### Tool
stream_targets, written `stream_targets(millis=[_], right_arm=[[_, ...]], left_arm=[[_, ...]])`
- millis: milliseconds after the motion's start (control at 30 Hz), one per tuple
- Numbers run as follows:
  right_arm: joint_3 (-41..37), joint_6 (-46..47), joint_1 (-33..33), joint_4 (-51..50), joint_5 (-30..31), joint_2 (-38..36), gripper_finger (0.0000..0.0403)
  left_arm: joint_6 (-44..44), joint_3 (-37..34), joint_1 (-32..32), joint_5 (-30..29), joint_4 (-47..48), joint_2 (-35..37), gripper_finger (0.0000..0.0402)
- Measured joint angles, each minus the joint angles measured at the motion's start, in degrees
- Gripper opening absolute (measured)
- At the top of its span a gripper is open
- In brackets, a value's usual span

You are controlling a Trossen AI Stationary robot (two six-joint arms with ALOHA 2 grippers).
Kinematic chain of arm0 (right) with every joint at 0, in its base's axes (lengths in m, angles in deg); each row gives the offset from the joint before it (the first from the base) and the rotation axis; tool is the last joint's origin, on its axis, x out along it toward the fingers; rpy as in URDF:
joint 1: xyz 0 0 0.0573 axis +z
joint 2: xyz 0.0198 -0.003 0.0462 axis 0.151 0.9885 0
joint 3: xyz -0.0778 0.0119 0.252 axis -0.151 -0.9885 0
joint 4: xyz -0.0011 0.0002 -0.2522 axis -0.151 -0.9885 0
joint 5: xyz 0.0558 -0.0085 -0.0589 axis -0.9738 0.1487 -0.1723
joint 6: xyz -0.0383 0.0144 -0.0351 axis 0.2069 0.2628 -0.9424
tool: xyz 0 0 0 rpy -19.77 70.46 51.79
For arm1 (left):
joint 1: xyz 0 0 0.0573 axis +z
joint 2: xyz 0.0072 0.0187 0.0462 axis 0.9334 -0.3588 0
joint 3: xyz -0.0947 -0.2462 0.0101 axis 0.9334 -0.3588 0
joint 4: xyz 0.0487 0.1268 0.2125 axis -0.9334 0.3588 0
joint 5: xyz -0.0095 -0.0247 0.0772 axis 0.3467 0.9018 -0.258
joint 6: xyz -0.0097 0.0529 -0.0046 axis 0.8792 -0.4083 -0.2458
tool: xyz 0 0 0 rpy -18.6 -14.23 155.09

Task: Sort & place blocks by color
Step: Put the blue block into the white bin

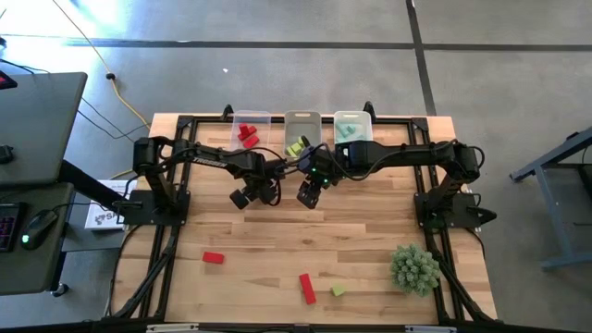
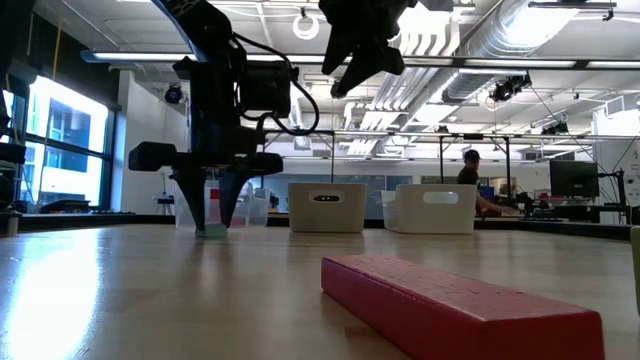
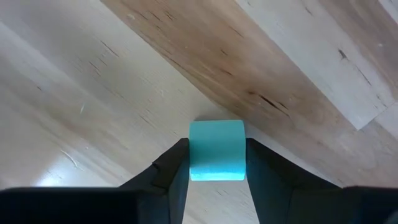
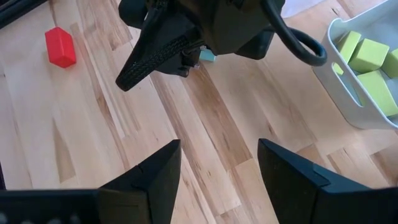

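My left gripper (image 1: pixel 254 195) is low over the table's middle, shut on a small teal block (image 3: pixel 216 149); in the low view the left gripper (image 2: pixel 214 205) reaches down to the tabletop. My right gripper (image 1: pixel 309 194) hangs open just right of it, raised in the low view (image 2: pixel 360 50), touching nothing. A red block (image 1: pixel 214 258), a red bar (image 1: pixel 306 288) and a yellow-green cube (image 1: pixel 338 290) lie flat near the table's near edge. At the far edge, three bins hold red (image 1: pixel 247 135), yellow-green (image 1: pixel 296 147) and teal blocks (image 1: pixel 350 129). My left gripper pinches the teal block by two opposite side faces (image 3: pixel 193 155), one finger (image 3: pixel 171 171) on each side. The fingers come from above, pointing down. In the low view the block (image 2: pixel 211 231) sits at tabletop level between the fingertips, upright.
A spiky green plant (image 1: pixel 413 268) stands by the table's near right corner. The three bins (image 1: pixel 302 117) line the far edge. The red bar (image 2: pixel 460 310) fills the low view's foreground. Bare wood lies between the grippers and the near blocks. A person (image 2: pixel 468 175) is in the room behind.
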Motion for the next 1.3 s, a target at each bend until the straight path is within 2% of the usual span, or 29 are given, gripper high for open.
stream_targets(millis=[300, 500, 1000, 1300], right_arm=[[0.0, 1.0, 0.0, 0.0, 0.0, 0.0, 0.0200], [0.0, 1.0, 0.0, 0.0, 0.0, 0.0, 0.0200], [0.0, 0.7, 0.0, 0.0, 0.0, 0.0, 0.0200], [0.0, -4.4, -0.5, 0.7, 0.2, 0.0, 0.0200]], left_arm=[[6.7, 0.0, 0.0, 0.3, 0.0, 0.1, 0.0091], [11.6, 0.0, 0.2, 3.8, 0.0, 0.1, 0.0090], [19.7, -0.1, 5.0, 20.3, -2.5, 3.9, 0.0088], [25.9, 0.0, 11.5, 32.3, -10.3, 8.5, 0.0088]])
